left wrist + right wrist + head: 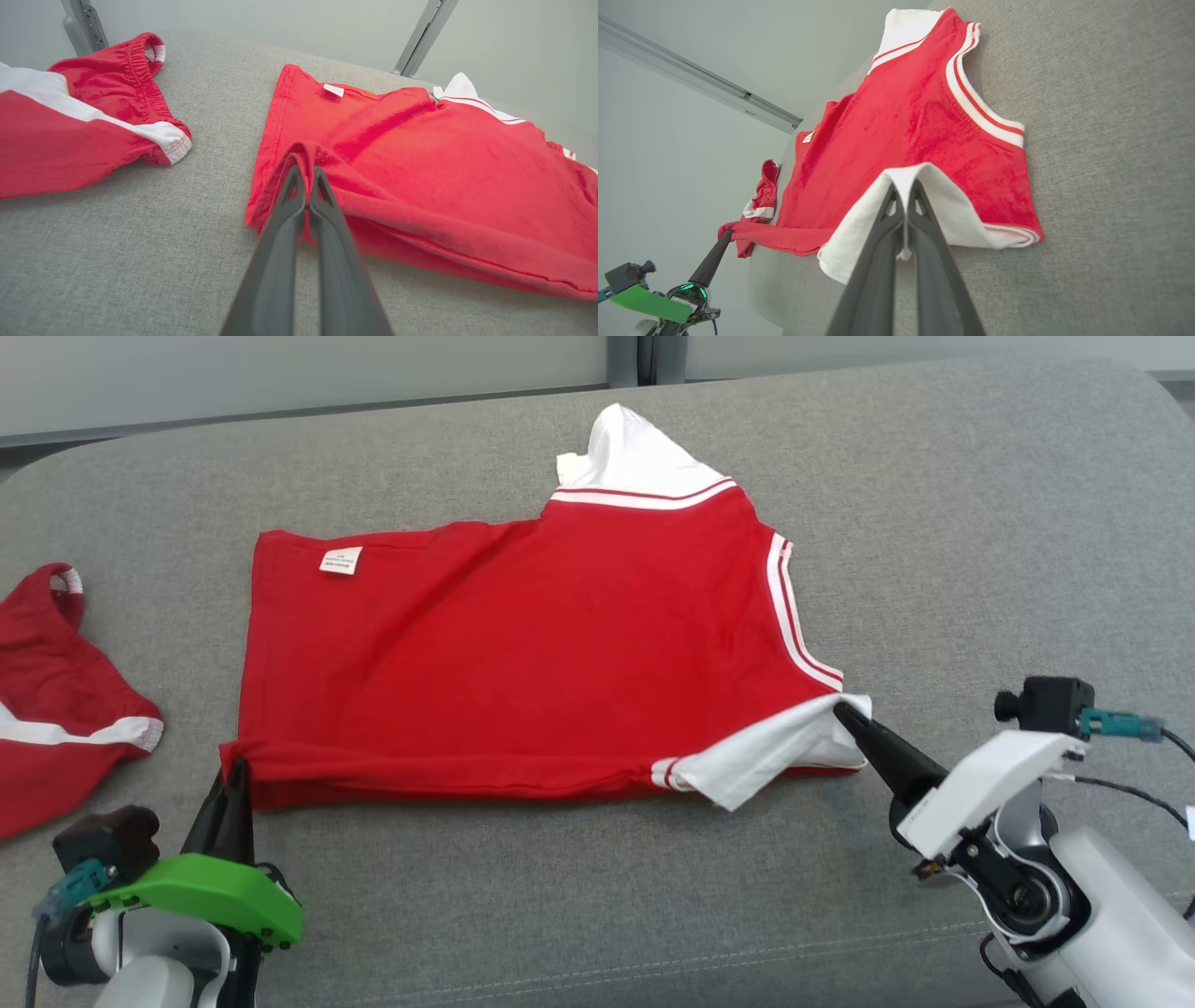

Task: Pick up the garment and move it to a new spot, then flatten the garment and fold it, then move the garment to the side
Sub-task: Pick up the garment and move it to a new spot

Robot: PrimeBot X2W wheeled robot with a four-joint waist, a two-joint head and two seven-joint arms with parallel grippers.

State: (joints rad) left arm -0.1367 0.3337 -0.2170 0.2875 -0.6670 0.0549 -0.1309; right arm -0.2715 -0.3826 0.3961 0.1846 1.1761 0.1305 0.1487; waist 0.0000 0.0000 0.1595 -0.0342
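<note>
The garment [523,653] is a red T-shirt with white sleeves and white-striped trim, lying folded on the grey cushion. My left gripper [238,767] is shut on its near left red corner [306,161], pinching a small fold of fabric. My right gripper [845,711] is shut on the near white sleeve [903,179], which drapes over both fingers. In the right wrist view my left gripper [728,233] also shows, holding the red hem at the far end. A white care label [341,560] sits near the far left corner.
A second red piece with a white band and elastic waist [56,691] lies at the left edge of the cushion [980,523]. A grey wall and metal posts [423,37] stand behind.
</note>
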